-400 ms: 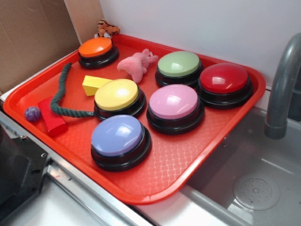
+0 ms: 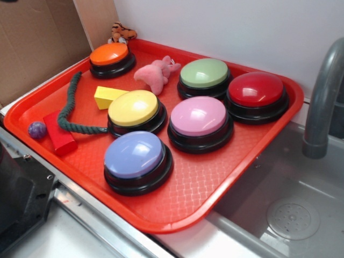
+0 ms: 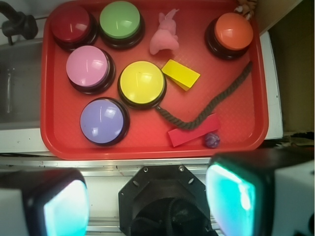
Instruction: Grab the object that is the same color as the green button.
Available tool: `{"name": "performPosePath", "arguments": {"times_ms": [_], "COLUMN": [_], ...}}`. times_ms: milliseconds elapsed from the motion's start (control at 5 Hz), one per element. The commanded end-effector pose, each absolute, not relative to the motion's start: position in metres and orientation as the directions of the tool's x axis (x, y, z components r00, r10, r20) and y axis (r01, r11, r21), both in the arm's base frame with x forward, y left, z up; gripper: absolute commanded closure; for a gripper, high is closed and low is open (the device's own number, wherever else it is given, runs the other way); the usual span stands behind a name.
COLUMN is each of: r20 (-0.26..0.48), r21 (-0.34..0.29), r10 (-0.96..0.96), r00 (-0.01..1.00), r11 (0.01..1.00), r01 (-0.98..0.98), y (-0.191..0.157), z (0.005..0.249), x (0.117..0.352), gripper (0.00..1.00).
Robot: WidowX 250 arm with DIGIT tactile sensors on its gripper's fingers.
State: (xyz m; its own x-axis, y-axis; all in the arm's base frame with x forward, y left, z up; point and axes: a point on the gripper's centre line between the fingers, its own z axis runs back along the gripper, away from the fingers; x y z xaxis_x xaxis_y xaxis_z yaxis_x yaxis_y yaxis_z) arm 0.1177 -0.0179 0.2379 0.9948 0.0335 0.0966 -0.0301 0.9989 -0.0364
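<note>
The object, a dark green twisted rope (image 2: 69, 107) (image 3: 206, 109), lies curved on the left part of the red tray (image 2: 215, 177) (image 3: 54, 113), one end against the yellow button (image 2: 133, 107). The green button (image 2: 204, 73) (image 3: 120, 19) sits at the tray's far side beside the red button (image 2: 256, 89). My gripper (image 3: 147, 204) hangs high above the tray's near edge, open, nothing between its fingers; its two cyan pads (image 3: 229, 199) frame the wrist view's bottom. It is out of the exterior view.
On the tray: yellow block (image 2: 107, 97), red block (image 2: 59, 133), small purple ball (image 2: 37, 129), pink plush (image 2: 156, 74), orange (image 2: 109, 54), pink (image 2: 198, 116) and purple (image 2: 134, 155) buttons. A grey faucet (image 2: 322, 97) and sink (image 2: 290, 215) lie right. Robot base (image 3: 167, 206) sits below.
</note>
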Motion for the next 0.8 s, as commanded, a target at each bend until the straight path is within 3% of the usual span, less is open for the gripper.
{"name": "performPosePath", "arguments": {"times_ms": [0,200,400,600], "r20": [0.05,0.033,-0.006,0.002], "r21": [-0.084,-0.111,-0.091,-0.074], "r10": [0.259,0.35,0.537,0.649], "r00": [0.965,0.936,0.844,0.761], "r11": [0.964,0.932,0.84,0.759], "r01": [-0.254,-0.344,-0.535,-0.647], "y": [0.008,0.021,0.052,0.081], "z": [0.211,0.193,0.157,0.128], "x": [0.149,0.159,0.174,0.179], "gripper": [0.0,0.0,0.0,0.0]}}
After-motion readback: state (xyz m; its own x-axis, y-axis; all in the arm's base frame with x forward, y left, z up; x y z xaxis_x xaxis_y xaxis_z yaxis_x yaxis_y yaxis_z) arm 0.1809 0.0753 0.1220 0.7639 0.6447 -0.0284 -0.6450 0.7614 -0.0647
